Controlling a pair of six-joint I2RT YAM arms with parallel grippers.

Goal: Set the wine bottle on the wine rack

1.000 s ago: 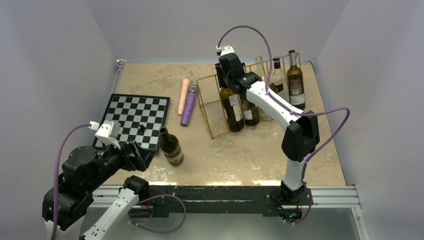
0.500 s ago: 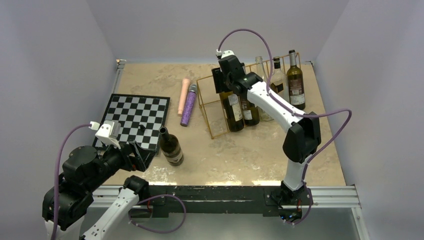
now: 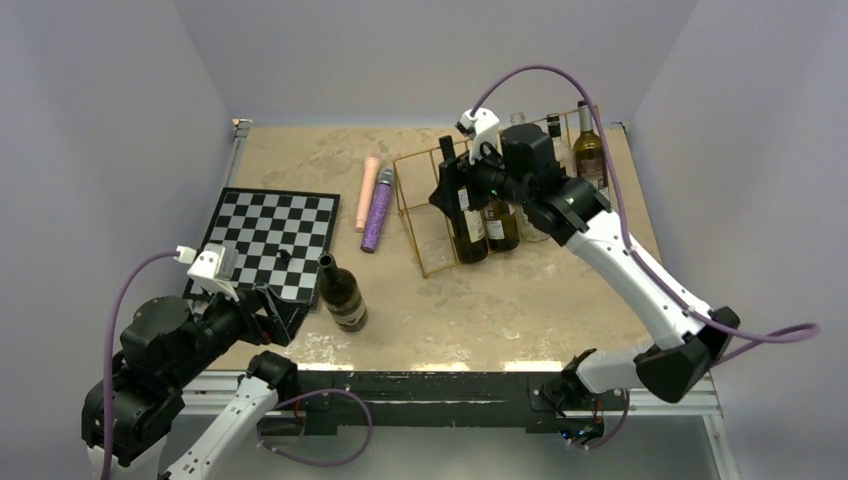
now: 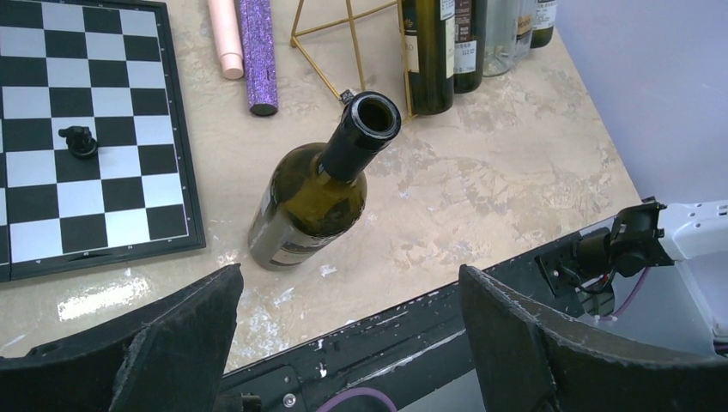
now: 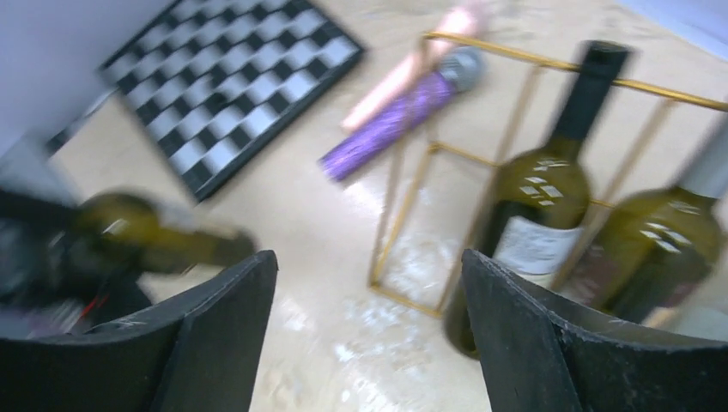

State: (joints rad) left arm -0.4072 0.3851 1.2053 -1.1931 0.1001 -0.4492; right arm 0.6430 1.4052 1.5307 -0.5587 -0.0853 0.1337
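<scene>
Fingers of left arm (image 4: 185, 343) wide, empty; right arm's fingers (image 5: 549, 343) wide, outstretched at wine rack (image 3: 415, 212).

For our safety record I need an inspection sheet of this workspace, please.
Surface: beige marbled table.
Job's things: wine bottle upright, uncorked, beside the chessboard, outside the wine rack; rack bottles stand in it.
Clutter: chessboard with one black piece; pink tube and purple tube lying together.
Grippers: left gripper open, empty, near the wine bottle; right gripper open, empty, by the rack.
Cables: purple cables loop from both arms.
Surroundings: plain grey walls.
</scene>
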